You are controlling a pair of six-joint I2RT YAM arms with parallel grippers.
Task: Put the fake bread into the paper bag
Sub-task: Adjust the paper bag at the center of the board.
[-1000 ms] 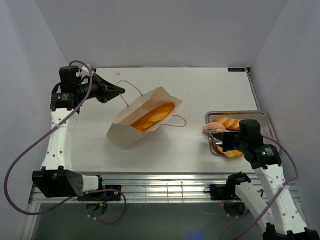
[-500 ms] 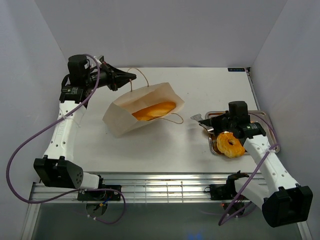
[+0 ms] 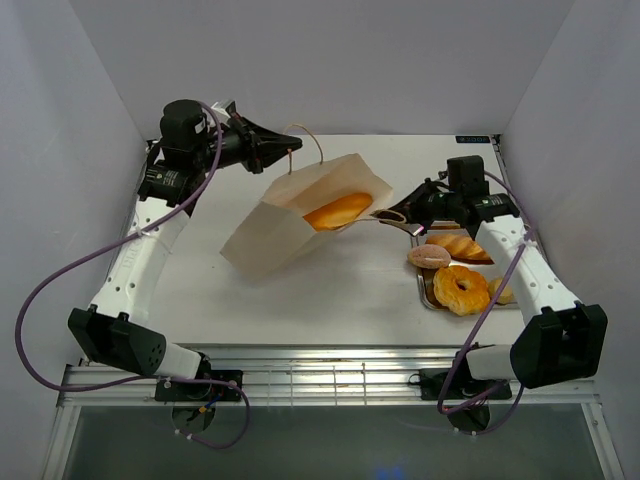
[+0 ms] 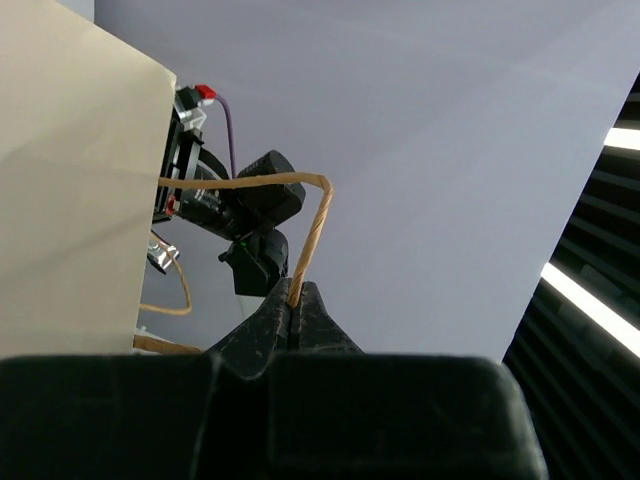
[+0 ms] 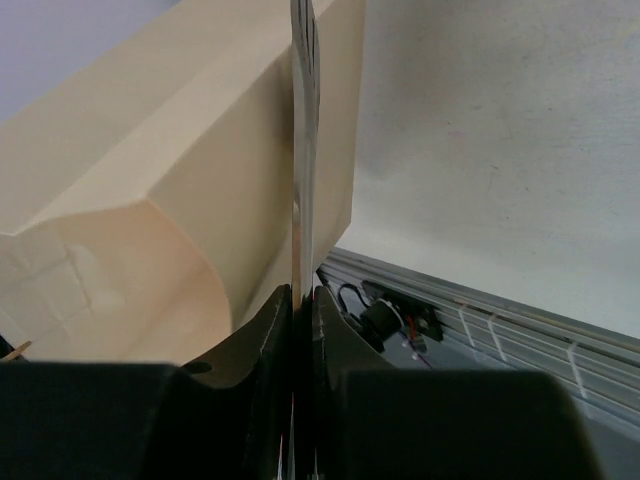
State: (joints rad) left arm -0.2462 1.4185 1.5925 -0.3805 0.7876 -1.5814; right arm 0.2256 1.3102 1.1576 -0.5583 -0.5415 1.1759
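At the far left, the left tool (image 3: 283, 150) is closed tight, its fingers pinching a thin cord handle (image 4: 310, 235) of the paper bag (image 3: 285, 225); the left wrist view shows the cord rising from between the shut fingers and looping over to the bag's wall. The bag hangs tilted from that handle. Its closed end is low toward the near left and its open mouth is raised toward the far right; whether the low end rests on the bench (image 3: 350, 300) I cannot tell. Just inside the mouth lies a golden-orange piece of fake bread (image 3: 338, 210). Right of the bag, the right tool (image 3: 408, 215) is also closed, clamped on the metal tongs (image 5: 303, 150), which show edge-on as a thin strip between its fingers. The tongs point at the bag's mouth, and whether they touch the bread is unclear. At the near right sits a silver tray (image 3: 424, 285) holding a pinkish round bun (image 3: 428, 256) at its left rim, a long scored loaf beside it, and a ring-shaped bun (image 3: 445, 288) nearer.
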